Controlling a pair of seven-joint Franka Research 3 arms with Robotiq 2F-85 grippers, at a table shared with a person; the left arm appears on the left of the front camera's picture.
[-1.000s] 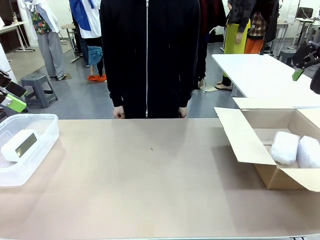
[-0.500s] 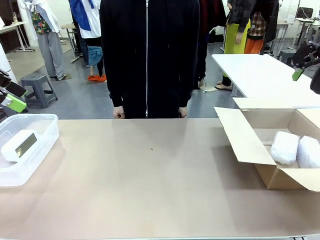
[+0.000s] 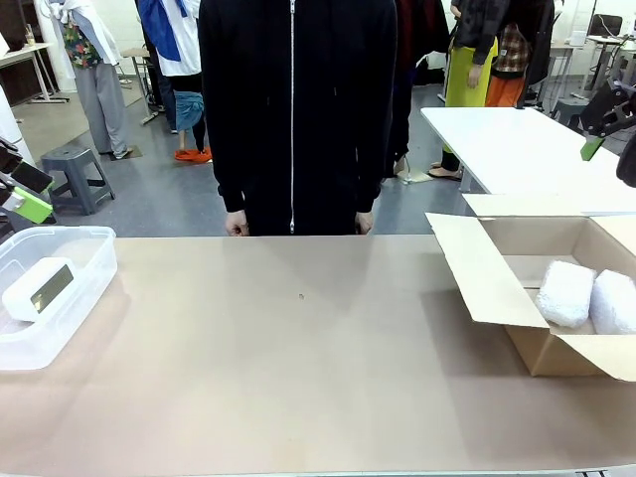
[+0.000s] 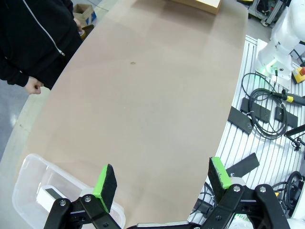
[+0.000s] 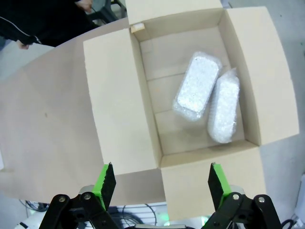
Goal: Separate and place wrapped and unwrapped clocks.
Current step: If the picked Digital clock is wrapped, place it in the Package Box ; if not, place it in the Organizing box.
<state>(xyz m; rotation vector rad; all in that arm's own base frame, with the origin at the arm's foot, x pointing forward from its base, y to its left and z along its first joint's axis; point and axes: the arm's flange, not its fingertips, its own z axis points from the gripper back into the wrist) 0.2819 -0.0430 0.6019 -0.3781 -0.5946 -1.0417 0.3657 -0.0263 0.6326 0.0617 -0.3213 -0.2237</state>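
Note:
The bare white clock (image 3: 38,288) with its grey-green screen lies in a clear plastic bin (image 3: 84,248) at the table's left end. Two wrapped clocks, white bubbly bundles (image 3: 564,293) (image 3: 614,301), lie side by side in an open cardboard box (image 3: 487,283) at the right end. My left gripper (image 3: 22,189) hangs open above and behind the bin. In the left wrist view the left gripper (image 4: 162,180) holds nothing, with the bin (image 4: 28,179) below it. My right gripper (image 3: 601,124) is raised high at the far right. From above the box, the right gripper (image 5: 162,183) stands open over the bundles (image 5: 198,87) (image 5: 223,112).
A person in a black zipped jacket (image 3: 293,109) stands at the far edge, hands (image 3: 236,225) down at the sides. The box's flaps (image 5: 119,100) stick outward. The brown tabletop (image 3: 298,348) stretches bare between bin and box. Cables (image 4: 267,109) lie beside the table.

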